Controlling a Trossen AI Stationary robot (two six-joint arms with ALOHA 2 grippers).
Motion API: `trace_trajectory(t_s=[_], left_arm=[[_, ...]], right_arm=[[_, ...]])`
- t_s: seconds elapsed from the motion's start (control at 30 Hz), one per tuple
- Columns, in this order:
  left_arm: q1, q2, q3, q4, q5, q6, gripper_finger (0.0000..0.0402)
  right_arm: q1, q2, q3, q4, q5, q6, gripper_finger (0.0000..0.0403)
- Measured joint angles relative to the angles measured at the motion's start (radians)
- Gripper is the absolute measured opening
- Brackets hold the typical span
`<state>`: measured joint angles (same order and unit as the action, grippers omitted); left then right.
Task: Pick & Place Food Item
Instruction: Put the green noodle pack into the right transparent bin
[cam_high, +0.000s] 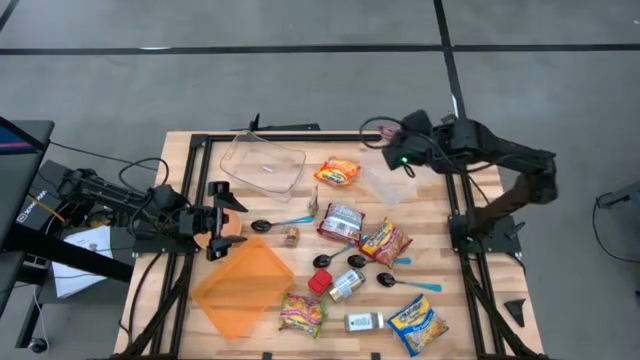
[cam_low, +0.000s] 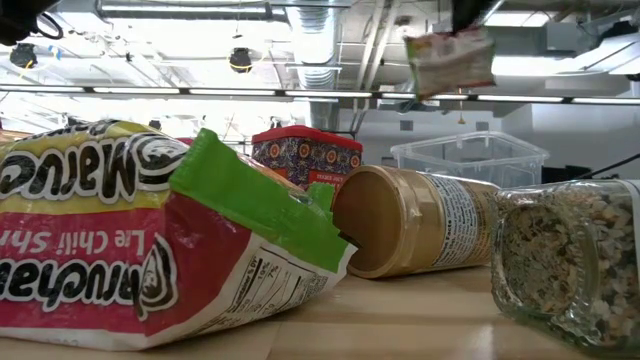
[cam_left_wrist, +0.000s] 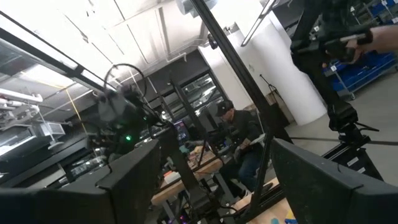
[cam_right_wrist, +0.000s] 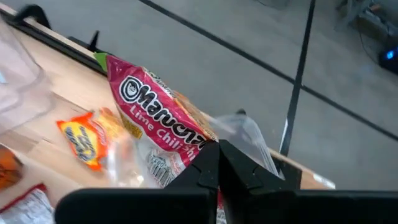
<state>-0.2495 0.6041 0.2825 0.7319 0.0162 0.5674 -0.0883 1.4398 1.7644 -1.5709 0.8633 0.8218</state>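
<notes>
My right gripper (cam_right_wrist: 215, 157) is shut on a pink and green Maruchan lime chili noodle packet (cam_right_wrist: 158, 115). It hangs high over the far right part of the table (cam_high: 470, 215), where the high view shows it pale (cam_high: 384, 186). An open clear plastic container (cam_high: 263, 163) stands to its left at the far side. My left gripper (cam_high: 215, 228) waits open near the left edge, tipped upward, with nothing between its fingers (cam_left_wrist: 134, 180). My right gripper pinches the packet by one edge (cam_right_wrist: 193, 149) between its two fingers. The fingers slant down at it from above. The packet hangs below them, lifted well clear of the table (cam_low: 450, 60).
An orange lid (cam_high: 243, 285) lies at the near left. Other noodle packets (cam_high: 338, 172), snack bags (cam_high: 385, 240), spoons (cam_high: 280, 222), jars (cam_high: 347, 284) and a tin are scattered over the table's middle and near side. A person (cam_left_wrist: 239, 134) sits in the room beyond.
</notes>
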Motion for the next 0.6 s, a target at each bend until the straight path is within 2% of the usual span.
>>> trace_trajectory(t_s=[0.33, 0.47, 0.6], left_arm=[[0.000, 0.000, 0.000, 0.001, 0.000, 0.000, 0.0298], [0.000, 0.000, 0.000, 0.002, 0.000, 0.000, 0.0298], [0.000, 0.000, 0.000, 0.005, 0.000, 0.001, 0.0298]], right_arm=[[0.000, -0.168, -0.383, 0.000, 0.000, 0.233, 0.0000], [0.000, -0.185, -0.466, 0.011, 0.016, 0.295, 0.0000], [0.000, -0.182, -0.484, 0.018, 0.049, 0.313, 0.0000]])
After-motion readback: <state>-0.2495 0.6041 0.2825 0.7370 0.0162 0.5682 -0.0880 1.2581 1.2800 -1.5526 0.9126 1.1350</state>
